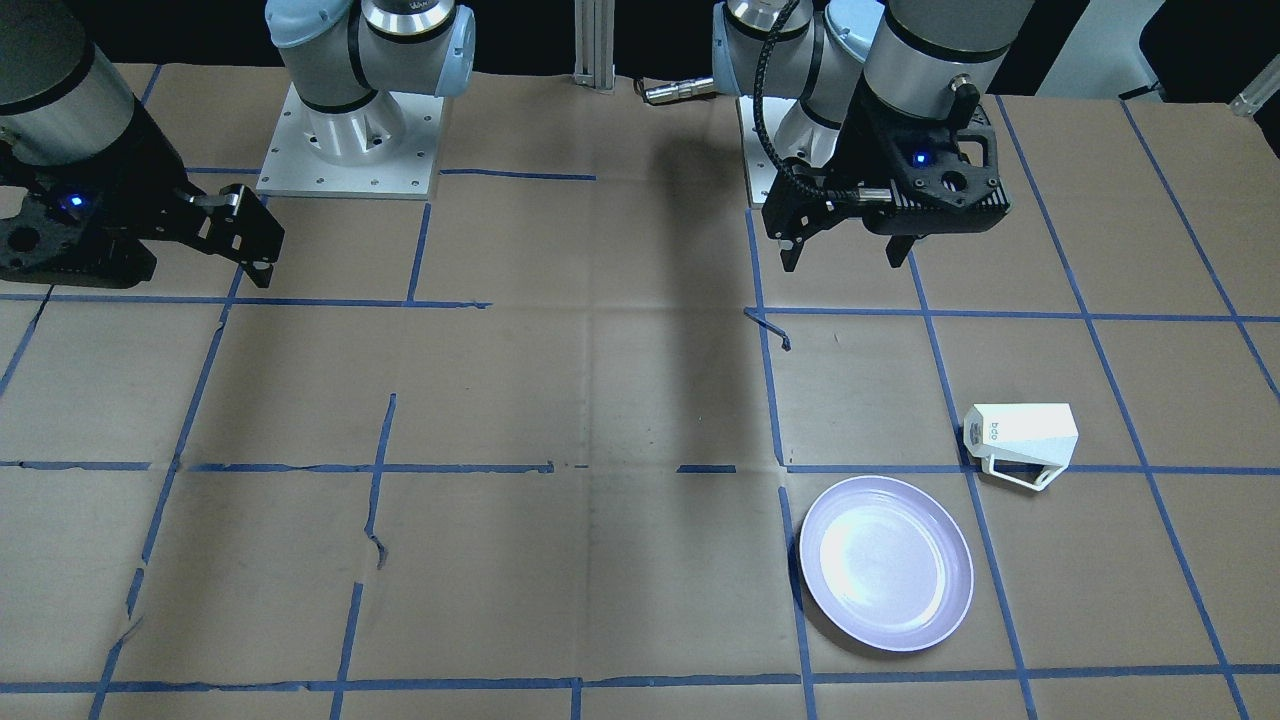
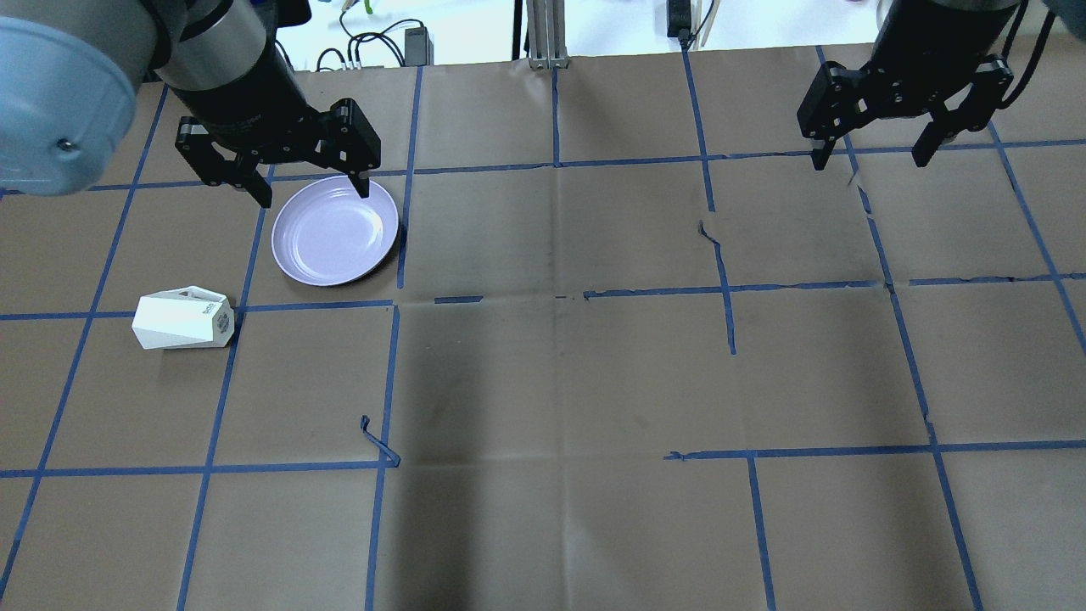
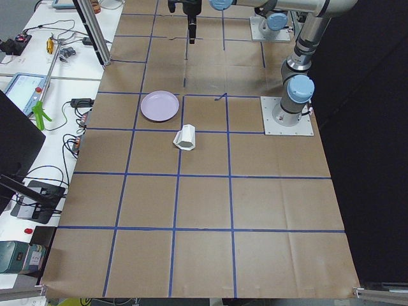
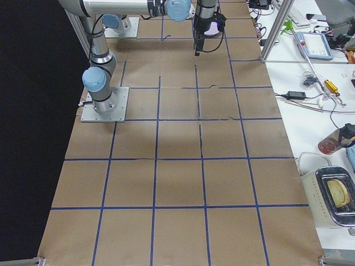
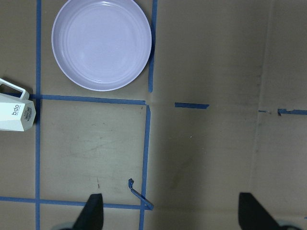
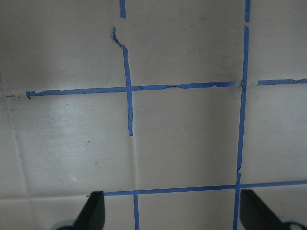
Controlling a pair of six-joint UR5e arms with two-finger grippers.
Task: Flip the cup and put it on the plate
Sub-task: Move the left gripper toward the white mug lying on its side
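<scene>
Cup point(image 2: 182, 320) is lying on its side on the brown table point(image 2: 543, 382), handle pointing away from the robot and the little dark logo near the end that faces the middle of the table. It's on the robot's left half. It's near the plate point(image 2: 335, 230) but not touching it, and a blue tape line point(image 2: 314, 305) runs between the two. The plate sits flat, a bit farther from the robot than the cup and closer to the centre, with nothing on it.

Left gripper point(image 1: 842, 258) hangs up in the air with its jaws spread wide and nothing between them. It isn't touching the cup or the plate, and its wrist cam looks down on both from above.

Right gripper point(image 2: 869, 159) is way over on the other side, also up off the table, jaws wide apart and holding nothing. Under it there's just paper and tape.

One loose curl of tape point(image 2: 377, 441) sticks up off the grid, on the robot's side of the plate.
</scene>
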